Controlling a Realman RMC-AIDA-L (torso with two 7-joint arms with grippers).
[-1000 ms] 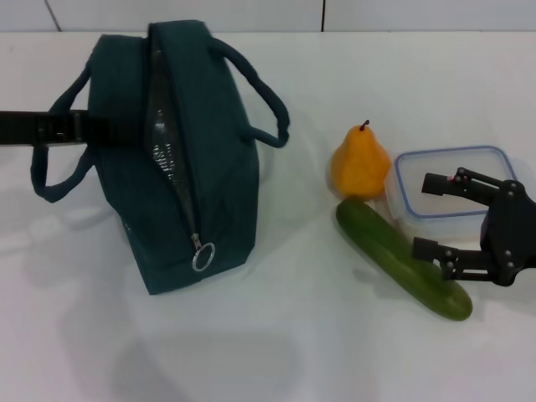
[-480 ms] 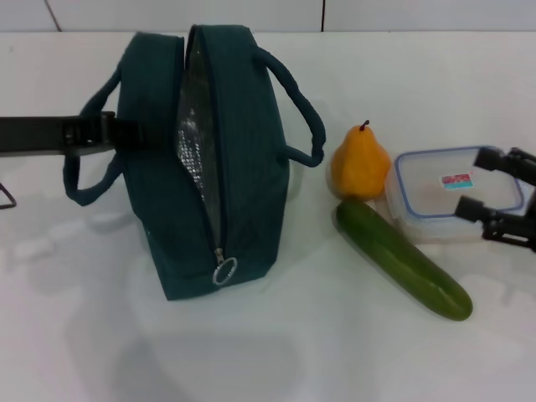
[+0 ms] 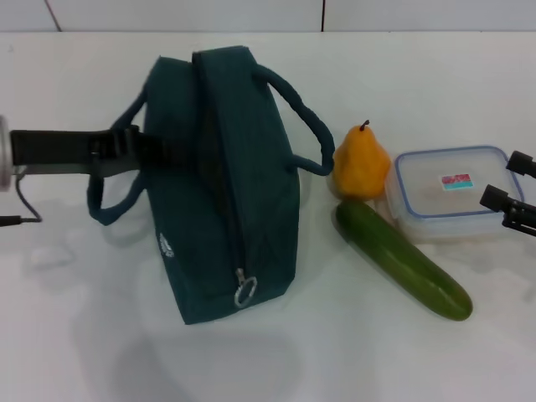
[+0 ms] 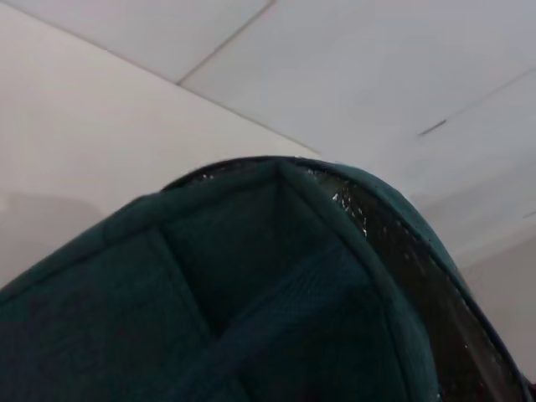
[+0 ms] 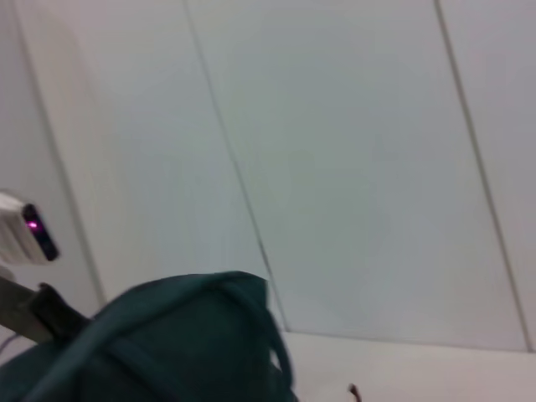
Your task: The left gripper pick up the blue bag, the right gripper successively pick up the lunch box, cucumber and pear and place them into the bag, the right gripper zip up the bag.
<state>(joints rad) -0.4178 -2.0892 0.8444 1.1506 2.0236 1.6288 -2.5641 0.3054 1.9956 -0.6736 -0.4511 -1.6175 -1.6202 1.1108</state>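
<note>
meanwhile left gripper [image 3: 138,149] jaws clamp the blue bag [image 3: 224,180]; right gripper [image 3: 512,191] jaws apart beside lunch box [image 3: 450,193].

**A bare robot test room**

This looks like a lab set-up rather than a home: a plain white bench [image 3: 402,84] stands against a wall of pale panels [image 5: 352,167] with thin seams, and a small device with a purple light [image 5: 29,226] is mounted on the robot's left arm.

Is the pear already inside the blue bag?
No, the pear stands on the table beside the blue bag, touching the cucumber.
</note>
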